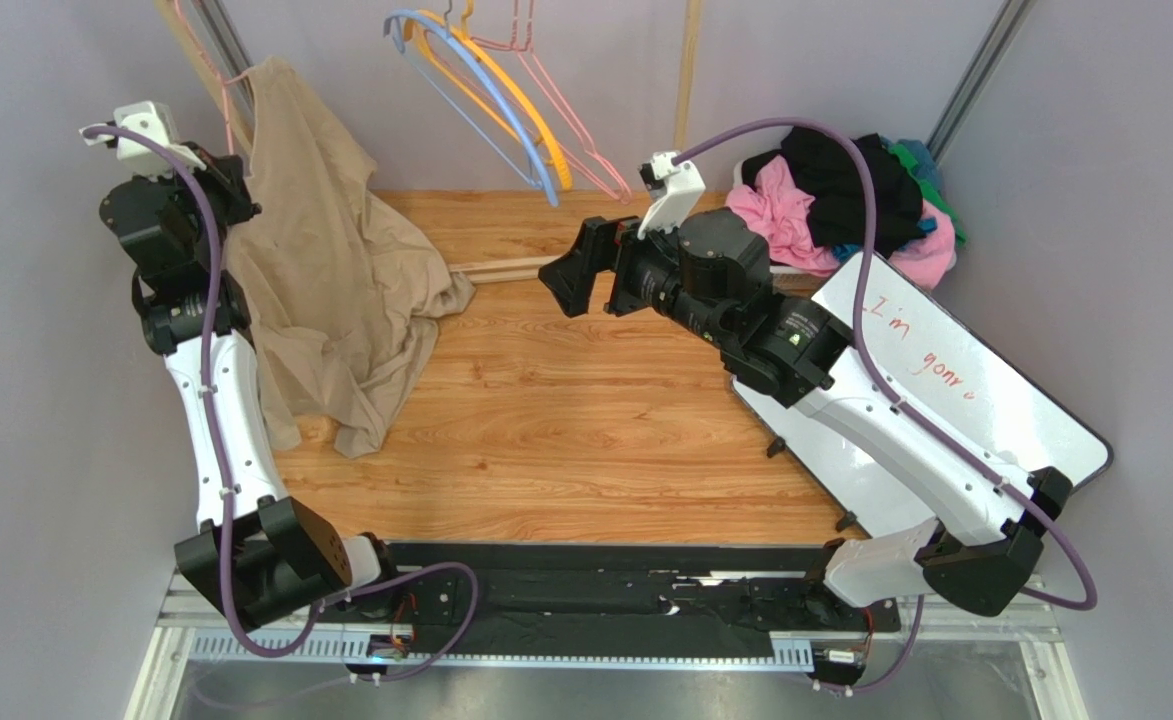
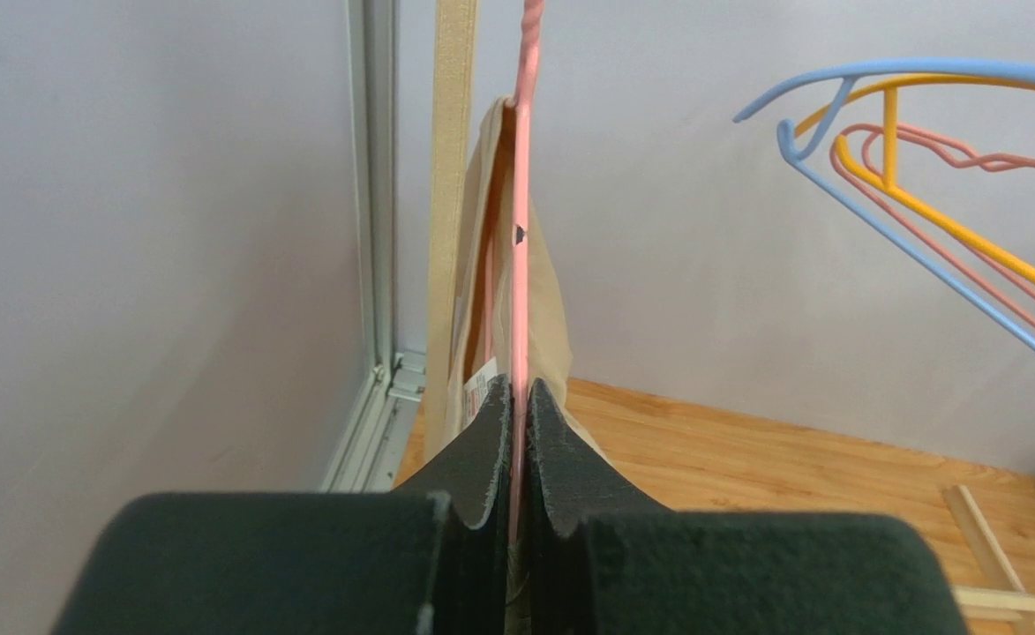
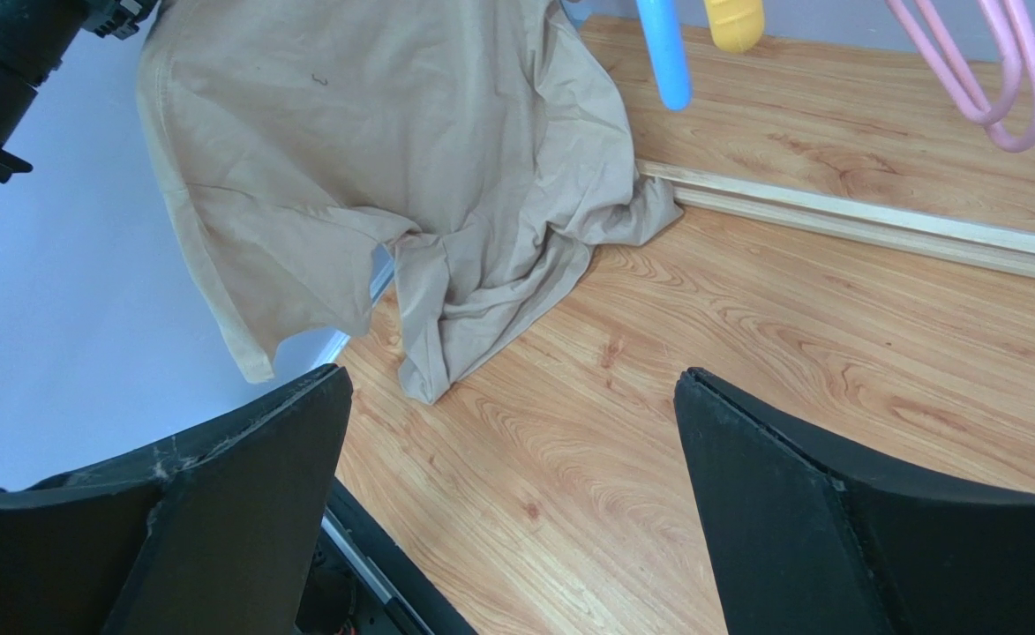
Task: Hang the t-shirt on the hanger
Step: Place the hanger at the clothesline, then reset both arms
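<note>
Your left gripper (image 2: 519, 413) is clamped tight on the hanger (image 2: 520, 225). The thin pink wire runs straight up between the 2 fingers (image 2: 483, 457), with no gap visible. In the top view that gripper sits high at the rear left corner, right against the t-shirt (image 1: 329, 270).

The t-shirt hangs from that corner beside a vertical wooden post (image 2: 454, 159). Its upper part is up by the wire and its lower part spills down, bunched on the table (image 1: 592, 435) at left rear. The white neck label (image 2: 480, 388) shows just left of the wire, above the fingertips. You can't tell from these views whether the wire is inside the shirt or only against it.

Your right gripper (image 3: 509, 384) is spread wide and holds nothing. It sits over bare wood mid-table, facing the t-shirt and well apart from it.

- **Rear centre:** blue hanger (image 1: 465, 98), orange hanger (image 1: 525, 113) and spare pink hangers (image 1: 577, 135).
- **Rear right:** clothes pile (image 1: 848, 195).
- **Under the right arm:** whiteboard (image 1: 938, 390).
- **On the table:** wooden slat (image 3: 854, 218), with 1 end meeting the shirt's edge.
</note>
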You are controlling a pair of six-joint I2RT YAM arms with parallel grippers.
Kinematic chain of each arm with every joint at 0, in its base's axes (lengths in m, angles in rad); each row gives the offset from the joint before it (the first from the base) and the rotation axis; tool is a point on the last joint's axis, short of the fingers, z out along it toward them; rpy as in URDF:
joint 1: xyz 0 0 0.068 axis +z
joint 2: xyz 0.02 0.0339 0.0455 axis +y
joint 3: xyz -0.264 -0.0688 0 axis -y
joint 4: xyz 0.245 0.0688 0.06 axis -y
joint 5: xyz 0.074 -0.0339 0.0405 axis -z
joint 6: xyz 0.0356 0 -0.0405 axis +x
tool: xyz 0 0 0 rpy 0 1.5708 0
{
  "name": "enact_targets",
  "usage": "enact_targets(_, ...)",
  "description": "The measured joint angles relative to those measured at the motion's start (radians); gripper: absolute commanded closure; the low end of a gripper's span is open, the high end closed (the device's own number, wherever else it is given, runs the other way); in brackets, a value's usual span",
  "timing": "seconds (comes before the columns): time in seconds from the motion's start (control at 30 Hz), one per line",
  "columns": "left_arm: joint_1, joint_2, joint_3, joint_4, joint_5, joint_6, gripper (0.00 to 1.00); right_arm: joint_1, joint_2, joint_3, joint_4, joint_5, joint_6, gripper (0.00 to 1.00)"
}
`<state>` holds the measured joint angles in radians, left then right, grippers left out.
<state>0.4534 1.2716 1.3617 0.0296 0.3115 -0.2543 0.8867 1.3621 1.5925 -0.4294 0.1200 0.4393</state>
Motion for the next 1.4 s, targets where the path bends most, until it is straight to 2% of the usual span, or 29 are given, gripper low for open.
enact_targets(0.03, 0.0, 0.0, 0.0, -0.003, -0.003, 0.009, 0.77, 0.0, 0.0, -0.005, 0.0, 0.0, 0.0, 0.0)
enact_targets(0.1, 0.0, -0.002, 0.001, -0.018, -0.007, 0.029, 0.62, 0.0, -0.001, -0.01, -0.001, -0.002, 0.0, 0.0)
enact_targets(0.13, 0.0, -0.006, 0.0, -0.037, -0.008, 0.038, 0.49, 0.0, -0.001, -0.012, -0.001, -0.003, -0.001, 0.0)
enact_targets(0.2, 0.001, -0.018, -0.007, -0.077, -0.008, 0.058, 0.37, 0.0, -0.005, -0.018, -0.001, -0.005, -0.003, 0.0)
enact_targets(0.23, 0.001, -0.029, -0.015, -0.097, -0.008, 0.066, 0.24, 0.0, -0.008, -0.022, 0.0, -0.006, -0.006, 0.0)
enact_targets(0.3, 0.001, -0.056, -0.033, -0.142, -0.013, 0.08, 0.13, 0.0, -0.017, -0.032, -0.001, -0.006, -0.014, 0.0)
enact_targets(0.33, 0.001, -0.07, -0.043, -0.163, -0.015, 0.086, 0.02, -0.001, -0.023, -0.039, -0.001, -0.006, -0.021, 0.0)
enact_targets(0.6, 0.03, -0.232, -0.085, -0.376, -0.043, 0.083, 0.01, -0.011, -0.112, -0.111, -0.011, 0.023, -0.119, 0.0)
enact_targets(0.83, 0.039, -0.352, 0.024, -0.699, -0.101, 0.097, 0.01, -0.028, -0.305, -0.206, -0.051, 0.113, -0.228, 0.0)
enact_targets(0.93, 0.04, -0.402, 0.069, -0.788, -0.03, 0.143, 0.01, -0.066, -0.397, -0.24, -0.067, 0.144, -0.26, 0.0)
enact_targets(1.07, 0.006, -0.422, 0.181, -0.901, 0.095, 0.217, 0.01, -0.194, -0.51, -0.288, -0.111, 0.159, -0.276, 0.0)
enact_targets(1.17, -0.142, -0.397, 0.275, -0.946, 0.105, 0.285, 0.01, -0.304, -0.581, -0.326, -0.153, 0.159, -0.283, 0.0)
enact_targets(1.3, -0.495, -0.325, 0.296, -0.999, -0.009, 0.376, 0.01, -0.414, -0.66, -0.358, -0.213, 0.136, -0.315, 0.0)
enact_targets(1.4, -0.719, -0.215, 0.228, -1.015, -0.097, 0.435, 0.01, -0.482, -0.692, -0.373, -0.262, 0.108, -0.358, 0.0)
